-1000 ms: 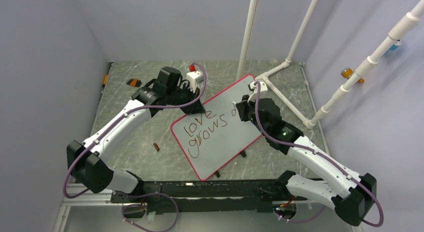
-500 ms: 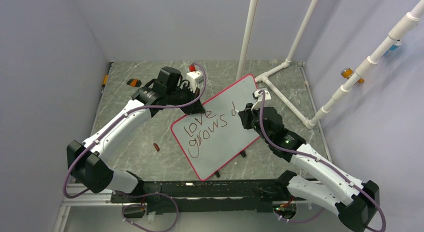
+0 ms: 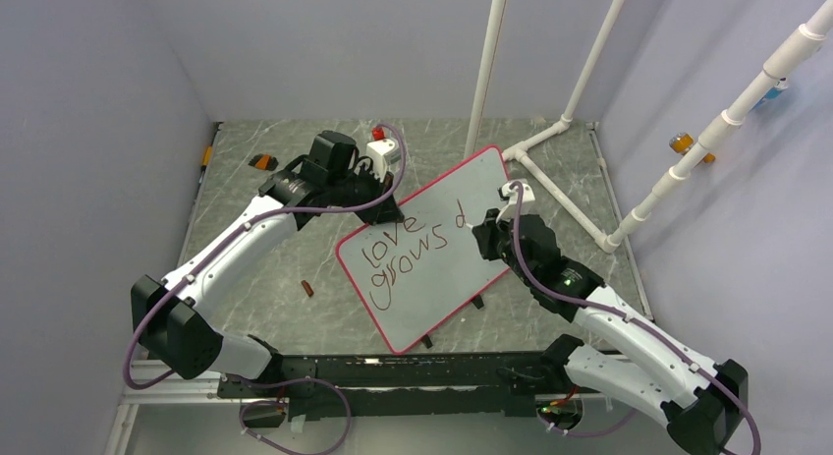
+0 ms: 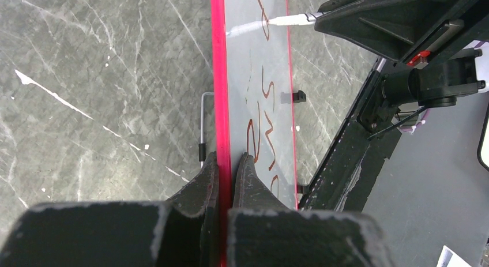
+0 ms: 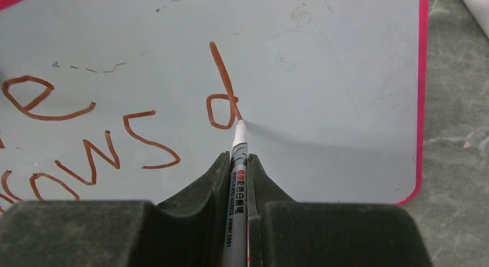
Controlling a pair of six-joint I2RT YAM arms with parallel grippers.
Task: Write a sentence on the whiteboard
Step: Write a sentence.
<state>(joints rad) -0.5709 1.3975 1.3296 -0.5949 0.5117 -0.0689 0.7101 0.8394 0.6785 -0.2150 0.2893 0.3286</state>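
Comparing with the earlier top view, the right arm has drawn back toward the near-right side of the whiteboard (image 3: 432,283), with its elbow lower. The whiteboard has gained the stem of the letter "d", and the left arm is unchanged. The right gripper (image 5: 237,163) is closed tight on a marker (image 5: 239,147). The marker's white tip touches the whiteboard at the foot of the letter "d" (image 5: 222,105). The sentence (image 3: 403,251) so far reads "love grows d" across the whiteboard's middle. The left gripper (image 4: 225,166) is clamped on the whiteboard's red frame at its far-left edge.
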